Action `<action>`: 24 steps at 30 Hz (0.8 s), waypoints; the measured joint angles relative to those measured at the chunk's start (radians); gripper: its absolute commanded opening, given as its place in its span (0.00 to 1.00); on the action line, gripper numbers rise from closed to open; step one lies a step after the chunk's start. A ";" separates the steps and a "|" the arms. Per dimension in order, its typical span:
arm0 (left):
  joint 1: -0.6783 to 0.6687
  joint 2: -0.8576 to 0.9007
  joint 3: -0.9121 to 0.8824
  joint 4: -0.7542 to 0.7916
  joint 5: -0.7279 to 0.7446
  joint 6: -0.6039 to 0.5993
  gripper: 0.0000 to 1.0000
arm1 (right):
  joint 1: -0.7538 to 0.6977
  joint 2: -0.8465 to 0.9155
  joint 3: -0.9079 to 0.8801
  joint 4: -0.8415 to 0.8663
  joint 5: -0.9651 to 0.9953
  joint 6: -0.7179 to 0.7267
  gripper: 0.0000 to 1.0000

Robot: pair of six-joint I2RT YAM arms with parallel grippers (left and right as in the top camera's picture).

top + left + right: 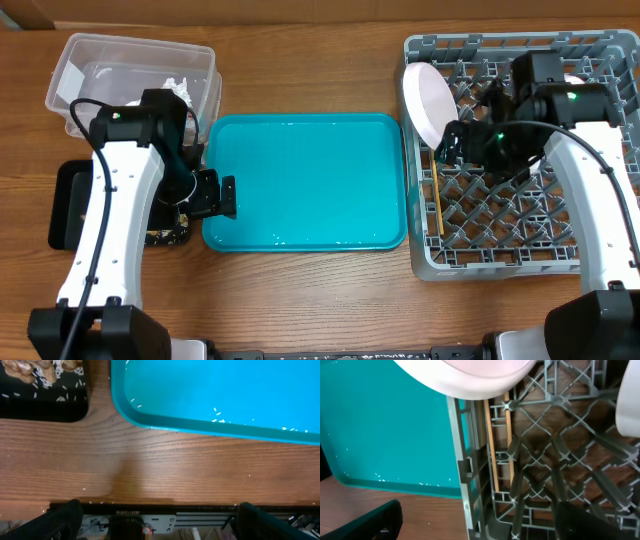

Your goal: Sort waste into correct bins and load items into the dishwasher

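1. The wooden bench (300,300) carries everything.
2. The grey dish rack (520,240) sits at the right end, just beside the teal tray (305,180), which lies mid-bench (bare but for stray rice grains (217,412)).
3. The clear tub (120,42) stands at the far left corner with pale crumpled waste (178,85) inside.
4. The flat black tray (68,205) lies in front of the tub, partly hidden under the left arm. It holds brownish food scraps (22,367) and scattered rice.
5. The left end effector (160,510) hangs above bare bench between the black tray and the near-left corner of the teal tray. Its fingers are spread wide and hold nothing.
6. The right end effector (479,507) hangs over the side of the rack nearest the teal tray. It is likewise released and empty.
7. The white plate (427,100) stands on edge in the rack's far-left corner.
8. Another white dish (629,405) shows at the edge of the right wrist view (too cropped to tell bowl from cup).
9. Two wooden chopsticks (437,205) lie side by side inside the rack, along the wall nearest the teal tray.
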 measured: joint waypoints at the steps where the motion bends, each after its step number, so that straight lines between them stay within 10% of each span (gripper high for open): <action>1: 0.000 -0.018 -0.017 0.027 0.000 -0.001 1.00 | -0.002 -0.004 -0.005 0.006 -0.001 0.001 1.00; 14: 0.000 -0.801 -0.388 0.461 -0.020 -0.017 1.00 | -0.002 -0.697 -0.445 0.431 0.072 0.042 1.00; 24: 0.000 -1.064 -0.449 0.481 -0.035 -0.039 1.00 | -0.002 -0.995 -0.546 0.378 0.132 0.050 1.00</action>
